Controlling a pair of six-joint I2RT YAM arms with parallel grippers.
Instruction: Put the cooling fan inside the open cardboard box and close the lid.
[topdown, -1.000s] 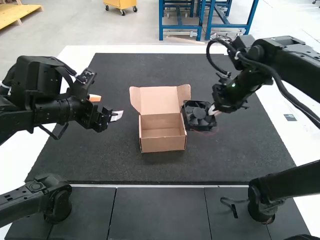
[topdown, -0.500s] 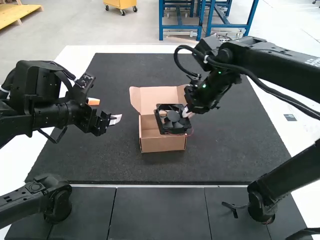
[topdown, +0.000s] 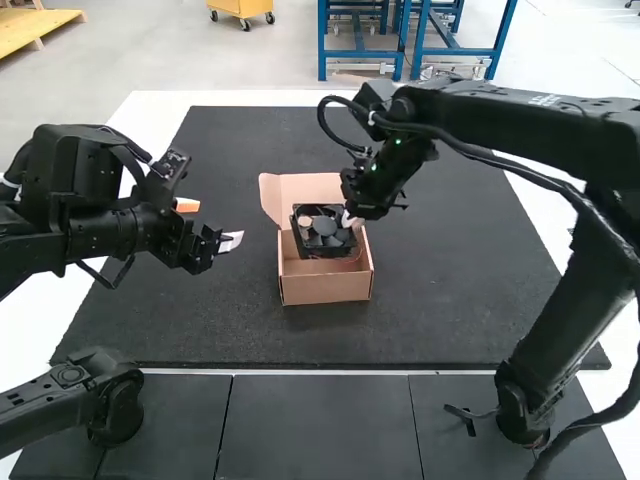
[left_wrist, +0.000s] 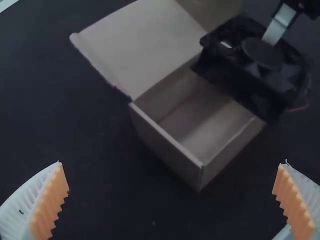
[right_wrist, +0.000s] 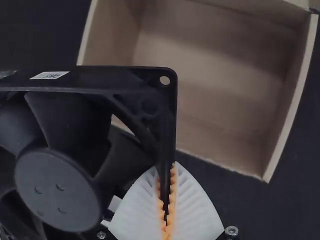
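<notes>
- The right gripper (topdown: 350, 214) is clamping the cooling fan (topdown: 322, 231) by one edge of its frame. It is holding the fan tilted just above the open cardboard box (topdown: 325, 282), right at the centre of the high view.
- The fan is hanging over the rear of the opening, toward the box's right wall. I cannot tell whether its lower edge is touching the rim.
- The lid (topdown: 303, 196) is standing open behind the box and leaning back, with the fan overlapping its lower middle in the high view.
- The left gripper (topdown: 217, 241) is hovering left of the box and well apart from it, spread wide and gripping nothing.
- A broad stretch of black surface (topdown: 470, 290) is running in front of the box and off to its right. A narrower strip is lying between the left gripper and the box's left wall.
- The left wrist view is giving what the high view hides: the box's plain cardboard floor, and the fan sitting over the corner of the box farthest from that camera.
- The right wrist view is showing the grip itself. White ribbed fingers (right_wrist: 192, 206) with orange pads are pinching the thin frame wall below a corner screw hole, with the box's interior lying beyond the fan.
</notes>
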